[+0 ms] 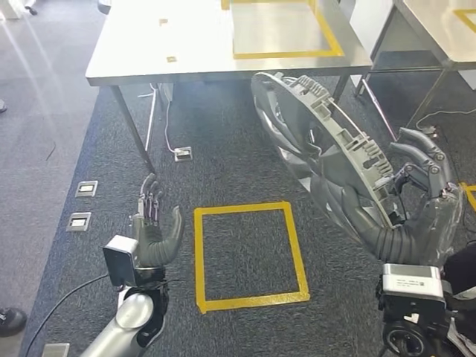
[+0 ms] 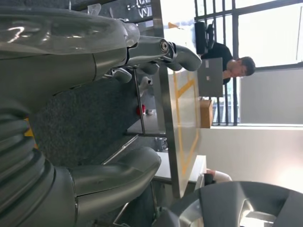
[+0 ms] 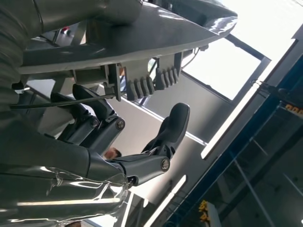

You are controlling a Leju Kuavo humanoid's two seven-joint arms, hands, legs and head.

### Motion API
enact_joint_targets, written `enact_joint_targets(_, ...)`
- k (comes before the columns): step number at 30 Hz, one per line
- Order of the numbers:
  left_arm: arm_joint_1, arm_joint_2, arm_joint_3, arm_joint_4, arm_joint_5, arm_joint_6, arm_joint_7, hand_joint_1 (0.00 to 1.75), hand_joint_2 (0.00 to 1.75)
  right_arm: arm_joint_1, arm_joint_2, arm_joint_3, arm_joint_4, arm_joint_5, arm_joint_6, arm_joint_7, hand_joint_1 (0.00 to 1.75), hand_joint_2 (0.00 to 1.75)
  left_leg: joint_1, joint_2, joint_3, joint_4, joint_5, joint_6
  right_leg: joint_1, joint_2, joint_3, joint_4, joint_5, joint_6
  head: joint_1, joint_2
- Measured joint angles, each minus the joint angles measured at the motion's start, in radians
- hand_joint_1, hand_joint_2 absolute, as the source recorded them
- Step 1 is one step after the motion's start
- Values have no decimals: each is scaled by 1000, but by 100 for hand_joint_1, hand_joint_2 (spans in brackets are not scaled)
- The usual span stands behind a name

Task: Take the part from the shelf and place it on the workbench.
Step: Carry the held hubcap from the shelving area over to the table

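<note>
Right hand [image 1: 421,201] gripping part [image 1: 320,149], workbench [image 1: 196,44], carpet [image 1: 236,134]

A yellow tape square [image 1: 250,254] marks the dark carpet [image 1: 224,141] below me. Two floor sockets [image 1: 82,205] sit at my left, a white cable [image 1: 166,128] trails nearby, and a person [image 2: 228,61] sits behind a laptop [image 2: 210,77].
</note>
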Motion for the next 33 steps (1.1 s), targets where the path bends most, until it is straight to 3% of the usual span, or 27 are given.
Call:
enact_joint_targets(3,-1,0,0,0,-3,-3,0,0,175,-2,0,1,0,-4,2,3,175,175,-1,-1,28,-2,-22,7,0,0,-125,188,-65,7,20,0)
enact_joint_targets(4,0,0,0,0,-3,-3,1,0,175,-2,0,1,1,-7,2,5,175,175,-1,-2,38,-2,-31,8,0,0,-154,212,-78,8,25,0)
enact_joint_targets(5,0,0,0,0,-3,-4,1,0,175,-3,0,1,1,-11,3,7,175,175,-2,-4,51,-2,-41,7,0,-1,-167,202,-71,8,29,0)
enact_joint_targets(6,0,0,0,0,-4,-4,1,0,175,-4,0,1,1,-15,4,9,175,175,-2,-5,65,-2,-51,6,0,-1,-164,157,-38,6,33,0)
enact_joint_targets(8,0,0,0,0,-5,-5,1,0,175,-10,-1,1,2,-22,4,12,175,175,-3,-7,91,-1,-71,1,3,0,-139,23,74,-3,42,0)
enact_joint_targets(9,-1,0,0,1,-5,-6,1,0,175,-13,-1,2,3,-25,4,12,175,175,-5,-8,98,0,-79,-3,5,0,-127,-30,111,-9,45,0)
enact_joint_targets(10,-1,0,0,1,-5,-8,2,0,175,-16,-2,2,4,-28,4,13,175,175,-5,-9,100,0,-85,-9,8,1,-120,-59,134,-14,45,0)
enact_joint_targets(13,-1,0,0,0,-5,-14,4,0,175,-24,-2,3,8,-35,3,14,175,175,-8,-12,106,6,-95,-25,8,2,-99,-78,139,-30,41,0)
enact_joint_targets(15,-5,1,0,0,-5,-17,3,0,175,-30,-2,3,9,-35,1,14,175,175,-8,-12,82,62,-108,-35,2,2,-80,-90,137,-38,31,0)
enact_joint_targets(18,-6,2,0,0,-5,-22,2,0,175,-38,-2,3,11,-35,-3,14,175,175,-1,-6,-44,249,-169,-50,0,1,-66,-96,124,-43,12,0)
enact_joint_targets(19,-5,3,0,1,-4,-22,2,0,175,-38,-3,3,13,-35,-4,15,175,175,1,-4,-80,284,-183,-51,0,2,-60,-96,118,-43,8,0)
enact_joint_targets(20,-3,4,0,1,-3,-23,2,0,175,-37,-3,4,15,-35,-5,15,175,175,1,-3,-99,284,-177,-52,0,3,-53,-96,111,-43,4,0)
enact_joint_targets(21,-3,4,0,1,-3,-23,2,0,175,-37,-3,4,17,-36,-5,15,175,175,2,-2,-99,248,-148,-49,0,3,-43,-96,103,-42,-1,0)
enact_joint_targets(23,-3,5,0,1,-2,-23,2,0,175,-39,-3,5,20,-36,-6,14,175,175,0,-1,-63,110,-42,-39,1,4,-21,-95,86,-37,-11,0)
enact_joint_targets(25,-3,5,0,2,-1,-24,1,0,175,-44,-3,5,23,-35,-7,13,175,175,-5,1,-34,14,11,-27,5,7,-10,-96,69,-28,-16,0)
enact_joint_targets(28,-4,5,0,2,0,-25,0,0,175,-48,-3,5,26,-36,-7,13,175,175,-4,1,-17,-5,13,-12,8,9,-1,-87,55,-11,-10,0)
enact_joint_targets(30,-7,3,0,2,-1,-27,0,0,175,-53,-4,4,28,-39,-7,13,175,175,-1,1,3,-8,6,-2,6,7,-12,-43,34,-3,-2,0)
enact_joint_targets(33,-10,2,0,2,-1,-30,0,0,175,-63,-5,4,34,-51,-6,14,175,175,-3,0,25,-8,-11,6,3,4,-118,148,-39,5,16,0)
